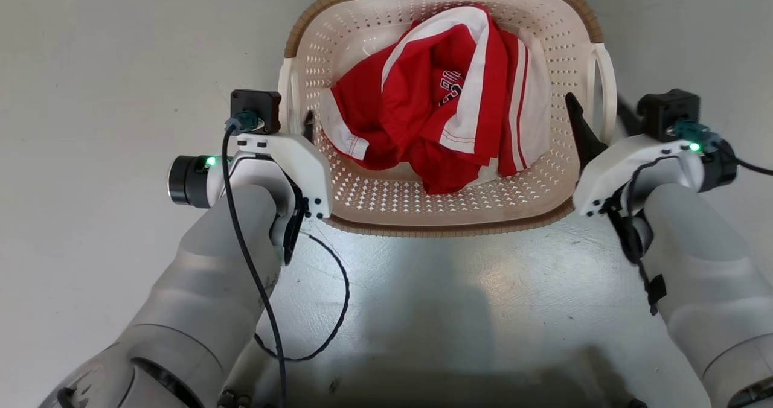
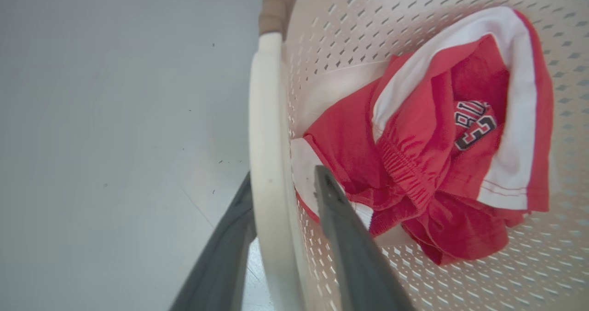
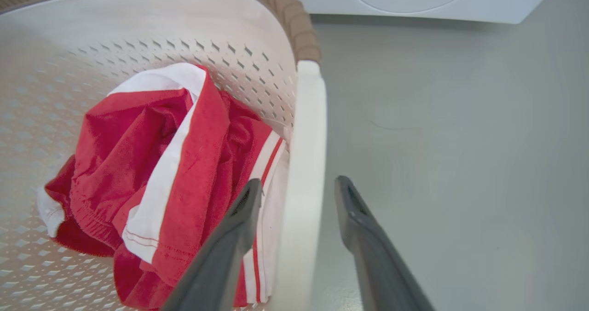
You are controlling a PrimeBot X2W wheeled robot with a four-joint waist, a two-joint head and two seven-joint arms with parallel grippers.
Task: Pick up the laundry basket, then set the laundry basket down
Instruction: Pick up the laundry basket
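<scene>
Pale forearms [image 1: 229, 263] flank laundry basket [image 1: 362, 46], L gripper [image 2: 284, 175] & R gripper [image 3: 299, 183] straddling handles [image 1: 606, 88].

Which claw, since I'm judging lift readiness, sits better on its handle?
Left, slightly: the left claw straddles the left handle closely; the right claw straddles the right handle with gaps either side.

I had the left forearm [image 1: 229, 257] and right forearm [image 1: 694, 263] stretched forward, wrists turned inward toward each other. The left gripper [image 2: 283, 180] held its two dark fingers narrowly apart; I couldn't tell whether they pressed on anything. The right gripper [image 3: 299, 183] stood with fingers clearly spread.
</scene>
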